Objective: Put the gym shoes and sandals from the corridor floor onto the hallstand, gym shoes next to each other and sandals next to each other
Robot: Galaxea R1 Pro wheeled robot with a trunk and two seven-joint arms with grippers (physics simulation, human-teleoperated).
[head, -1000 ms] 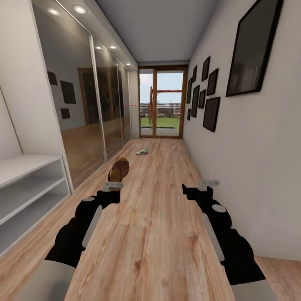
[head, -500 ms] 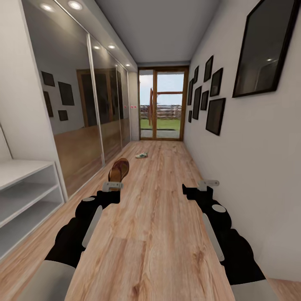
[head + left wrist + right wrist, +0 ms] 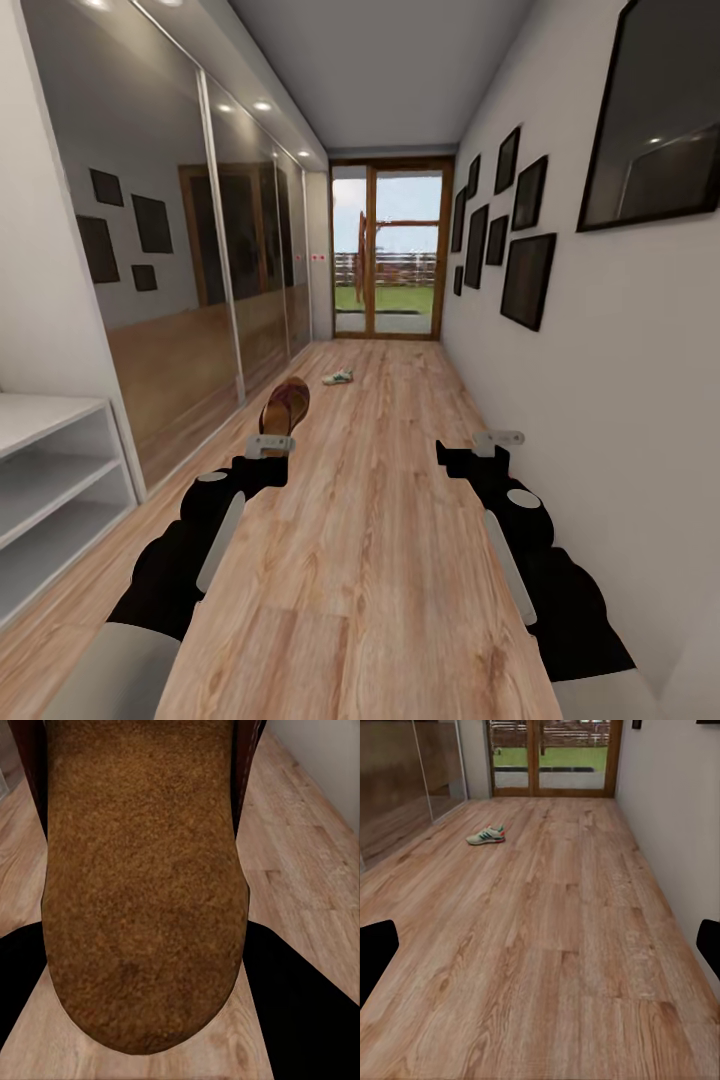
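A brown sandal (image 3: 285,407) stands out in front of my left gripper (image 3: 269,445), which is shut on its heel end, above the corridor floor (image 3: 370,540). The left wrist view shows the sandal's (image 3: 142,885) brown surface close up between the black fingers (image 3: 300,997). One white gym shoe (image 3: 338,377) with green stripes lies on the floor far ahead, towards the glass door; it appears as the gym shoe (image 3: 486,835) in the right wrist view too. My right gripper (image 3: 497,438) is open and holds nothing. At the left edge are the low open shelves of a light unit (image 3: 40,470), apparently the hallstand.
Mirrored sliding doors (image 3: 200,290) line the left wall. Dark picture frames (image 3: 527,280) hang on the right wall, close to my right arm. A glass door (image 3: 385,255) with a wooden frame closes the corridor's far end. Bare wood planks run ahead between the arms.
The camera has moved forward along the corridor, so the shelf unit has slid towards the left edge. Both arms hold the same pose and the sandal stays in the left gripper.
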